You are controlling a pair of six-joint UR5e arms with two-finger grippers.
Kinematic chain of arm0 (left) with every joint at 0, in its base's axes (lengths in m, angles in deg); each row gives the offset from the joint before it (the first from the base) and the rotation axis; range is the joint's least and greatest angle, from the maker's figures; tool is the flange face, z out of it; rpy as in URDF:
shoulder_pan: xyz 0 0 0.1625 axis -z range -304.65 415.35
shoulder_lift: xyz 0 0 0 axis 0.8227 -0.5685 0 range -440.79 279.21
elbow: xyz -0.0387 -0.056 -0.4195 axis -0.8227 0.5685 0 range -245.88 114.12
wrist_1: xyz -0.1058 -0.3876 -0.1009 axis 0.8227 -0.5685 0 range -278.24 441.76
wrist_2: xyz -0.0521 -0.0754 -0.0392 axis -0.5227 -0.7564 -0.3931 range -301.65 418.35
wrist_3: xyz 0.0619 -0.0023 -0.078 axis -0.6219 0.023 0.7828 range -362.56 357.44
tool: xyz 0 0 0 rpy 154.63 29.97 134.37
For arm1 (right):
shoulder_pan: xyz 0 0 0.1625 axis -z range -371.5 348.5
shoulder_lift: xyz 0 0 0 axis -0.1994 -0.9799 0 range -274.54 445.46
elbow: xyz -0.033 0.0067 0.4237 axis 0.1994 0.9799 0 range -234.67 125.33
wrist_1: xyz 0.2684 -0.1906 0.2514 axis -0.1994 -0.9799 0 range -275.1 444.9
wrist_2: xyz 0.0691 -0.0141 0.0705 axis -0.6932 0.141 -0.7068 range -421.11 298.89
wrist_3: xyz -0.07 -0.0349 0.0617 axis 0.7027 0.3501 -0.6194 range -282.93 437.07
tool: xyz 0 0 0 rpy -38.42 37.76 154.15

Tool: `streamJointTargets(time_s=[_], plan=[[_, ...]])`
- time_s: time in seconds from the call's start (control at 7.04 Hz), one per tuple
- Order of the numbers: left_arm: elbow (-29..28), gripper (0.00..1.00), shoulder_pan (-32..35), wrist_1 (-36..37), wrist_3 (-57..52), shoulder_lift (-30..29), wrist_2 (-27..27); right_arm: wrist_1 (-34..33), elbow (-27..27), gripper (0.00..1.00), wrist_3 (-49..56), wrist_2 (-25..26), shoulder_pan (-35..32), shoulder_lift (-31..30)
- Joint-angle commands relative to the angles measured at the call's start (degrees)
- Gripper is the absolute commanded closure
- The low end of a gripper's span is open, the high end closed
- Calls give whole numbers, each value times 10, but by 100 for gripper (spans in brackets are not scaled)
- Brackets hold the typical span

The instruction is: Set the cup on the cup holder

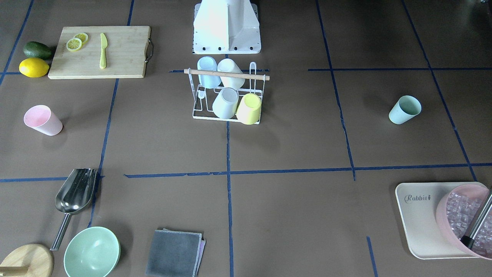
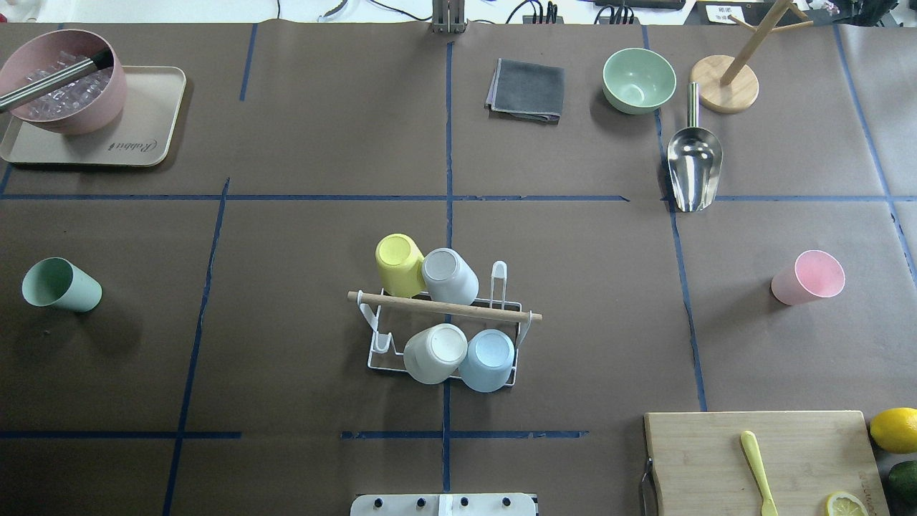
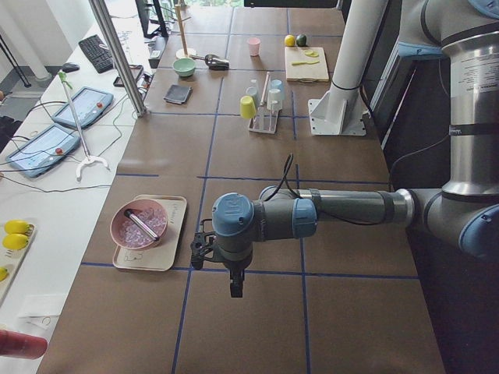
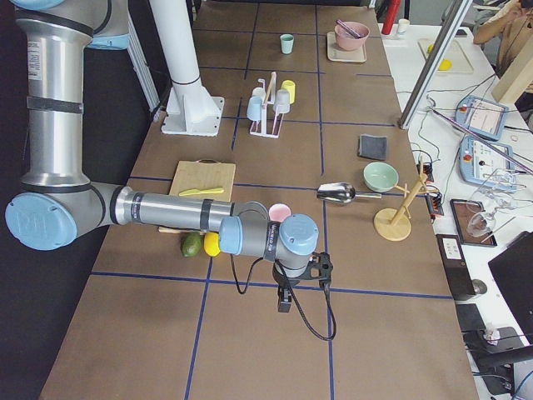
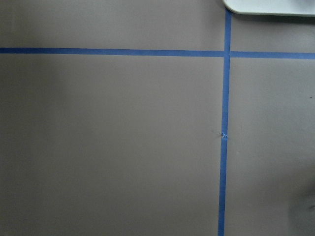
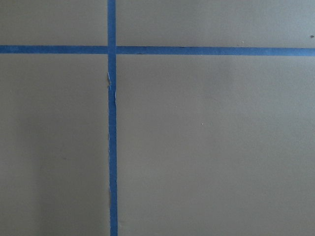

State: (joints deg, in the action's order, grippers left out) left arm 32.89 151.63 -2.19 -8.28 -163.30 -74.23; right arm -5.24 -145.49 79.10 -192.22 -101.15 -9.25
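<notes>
The cup holder [image 2: 444, 307] stood just below the centre of the overhead frame, on the brown worktop [image 2: 301, 236]. Four cups sat mouth-down on its prongs: a yellow cup [image 2: 399, 264] and a grey cup [image 2: 450, 276] on the upper side of the wooden rod, and a white cup [image 2: 435, 352] and a light blue cup [image 2: 488, 358] on the lower side. Two wire prongs stood bare, one at the rack's upper right and one at its lower left. A mint-green cup [image 2: 61, 284] stood at the far left of that frame at mid height. A pink cup [image 2: 808, 277] stood at the far right at mid height. Both were well apart from the cup holder and from either claw. The left claw [image 3: 235, 292] hung pointing down in the lower centre of the exterior left frame, near the tray [image 3: 173, 234]. The right claw [image 4: 285, 302] hung likewise in the lower centre of the exterior right frame. Whether either claw was wide or narrow could not be told. Both wrist views showed worktop crossed by blue tape.
</notes>
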Motion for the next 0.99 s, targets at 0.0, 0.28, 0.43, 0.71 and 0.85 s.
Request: streamJointTargets(time_s=[0.0, 0.28, 0.43, 0.71, 0.85], plan=[[-1, 0, 0, 0, 5, -1, -3, 2, 0, 0, 0, 0, 0, 2], [1, 0, -1, 0, 5, -1, -5, 3, 14, 0, 2, 0, 0, 1], [1, 0, 0, 0, 3, -1, -6, 3, 32, 0, -2, -5, 0, 4], [11, 0, 0, 0, 1, 1, -6, 5, 28, 0, -2, -17, 0, 8], [16, 0, 0, -1, -2, 0, -7, 5, 16, 0, -1, -14, 0, 12]])
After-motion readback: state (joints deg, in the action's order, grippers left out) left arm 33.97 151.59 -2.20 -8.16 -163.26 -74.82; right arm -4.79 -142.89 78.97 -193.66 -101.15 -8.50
